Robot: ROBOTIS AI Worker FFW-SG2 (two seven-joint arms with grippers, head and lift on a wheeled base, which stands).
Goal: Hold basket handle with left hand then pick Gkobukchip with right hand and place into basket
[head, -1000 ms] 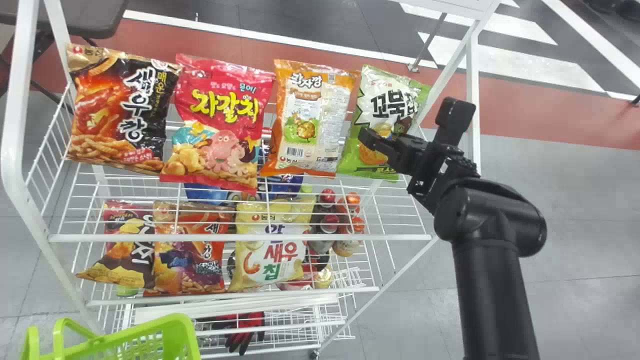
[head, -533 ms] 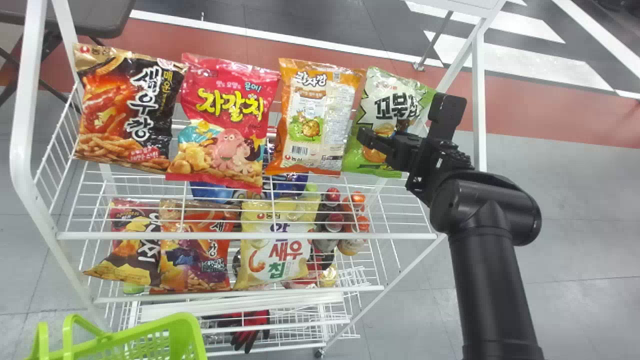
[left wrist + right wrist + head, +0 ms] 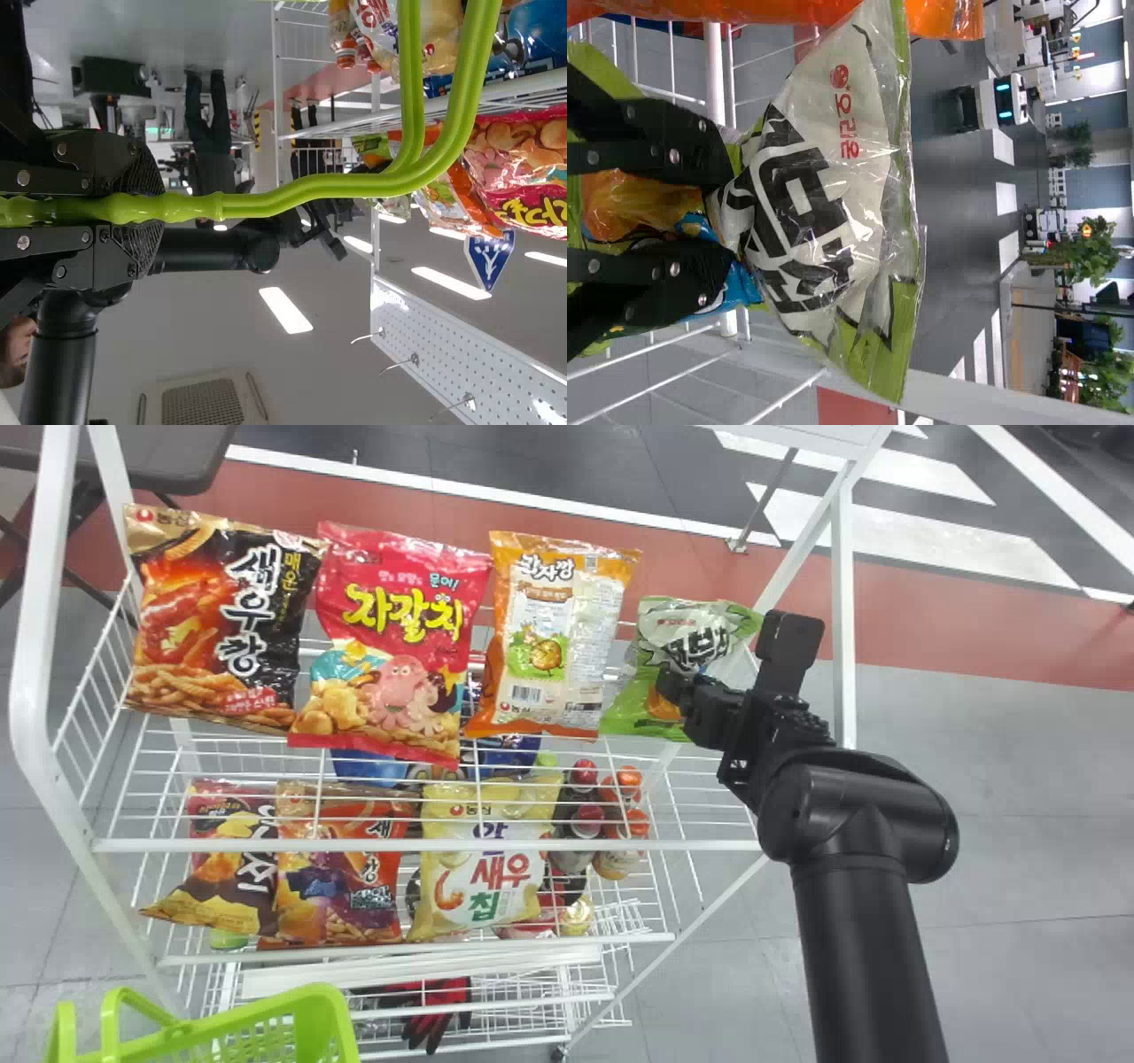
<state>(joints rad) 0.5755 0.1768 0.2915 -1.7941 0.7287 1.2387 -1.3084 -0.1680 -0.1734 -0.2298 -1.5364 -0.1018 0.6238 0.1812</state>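
Got Gkobukchip [image 3: 656, 629] squeezed in the right gripper [image 3: 675, 688], narrowed on its creased front, with the top of the bag puckering beyond the fingertips. Sits at the right end of the upper row on the white wire rack [image 3: 434, 845]. Can see an orange snack bag [image 3: 567, 646] just left of that gripper, then a pink bag [image 3: 390, 629] and a black bag [image 3: 226, 624] farther left. Can spot a yellow bag [image 3: 483, 868] and bottles [image 3: 585, 819] lower down. Have the green basket handle [image 3: 310, 188] clamped in the left gripper [image 3: 159, 211], with the basket [image 3: 332, 1005] well below and left of the right gripper
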